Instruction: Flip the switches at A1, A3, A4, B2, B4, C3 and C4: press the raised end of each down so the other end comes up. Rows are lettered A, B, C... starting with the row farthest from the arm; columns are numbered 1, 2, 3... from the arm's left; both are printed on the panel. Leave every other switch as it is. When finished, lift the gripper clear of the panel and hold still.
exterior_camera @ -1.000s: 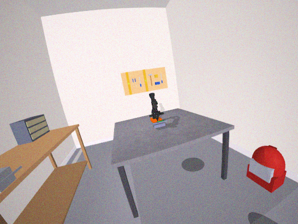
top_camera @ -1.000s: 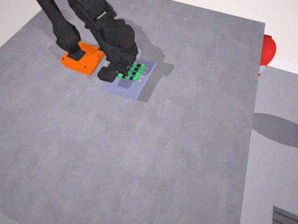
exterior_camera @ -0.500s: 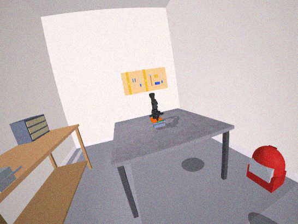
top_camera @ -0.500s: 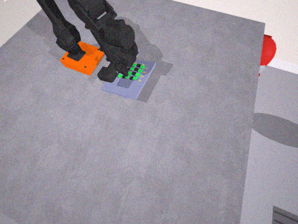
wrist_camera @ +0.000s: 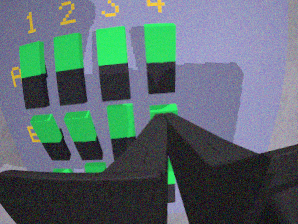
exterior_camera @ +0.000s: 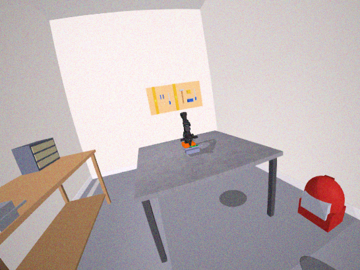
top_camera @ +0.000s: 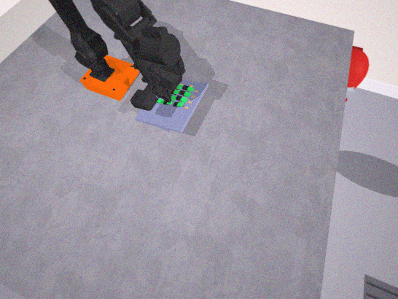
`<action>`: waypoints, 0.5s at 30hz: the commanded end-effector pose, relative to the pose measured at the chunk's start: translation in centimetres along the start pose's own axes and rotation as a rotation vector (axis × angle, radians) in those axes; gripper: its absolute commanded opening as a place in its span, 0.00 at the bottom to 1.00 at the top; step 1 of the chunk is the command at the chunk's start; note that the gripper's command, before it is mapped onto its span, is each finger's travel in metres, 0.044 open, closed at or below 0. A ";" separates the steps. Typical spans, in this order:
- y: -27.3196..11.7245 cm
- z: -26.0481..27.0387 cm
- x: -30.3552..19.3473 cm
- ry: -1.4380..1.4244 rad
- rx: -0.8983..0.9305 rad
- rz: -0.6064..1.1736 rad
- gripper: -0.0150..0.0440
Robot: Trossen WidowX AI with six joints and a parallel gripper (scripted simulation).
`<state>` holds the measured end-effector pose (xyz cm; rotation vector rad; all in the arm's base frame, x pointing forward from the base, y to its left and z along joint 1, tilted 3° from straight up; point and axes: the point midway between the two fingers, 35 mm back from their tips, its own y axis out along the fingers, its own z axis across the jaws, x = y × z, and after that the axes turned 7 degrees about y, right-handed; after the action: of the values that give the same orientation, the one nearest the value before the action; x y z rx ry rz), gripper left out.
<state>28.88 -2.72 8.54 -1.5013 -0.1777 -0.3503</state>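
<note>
Grey tabletop [top_camera: 204, 189] [exterior_camera: 204, 164] carries the lilac switch panel [top_camera: 146, 117] [exterior_camera: 192, 151] [wrist_camera: 210, 82] just before the arm's orange base [top_camera: 122, 92] [exterior_camera: 184, 144]. Over row B, column 4, the gripper [top_camera: 168, 101] [exterior_camera: 190, 145] [wrist_camera: 164, 121] points down, fingertips together, grasping nothing. Farther off, a red backpack [top_camera: 359, 67] [exterior_camera: 324, 194] sits on the floor.

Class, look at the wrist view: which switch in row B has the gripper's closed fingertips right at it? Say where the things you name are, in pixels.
The switch at B4 [wrist_camera: 164, 108], under column number 4: the fingertips cover most of it, leaving only a green strip showing.
</note>
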 end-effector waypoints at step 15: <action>0.3 0.0 0.0 0.003 -0.001 0.001 0.25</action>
<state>28.99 -2.71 8.39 -1.5012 -0.1796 -0.3510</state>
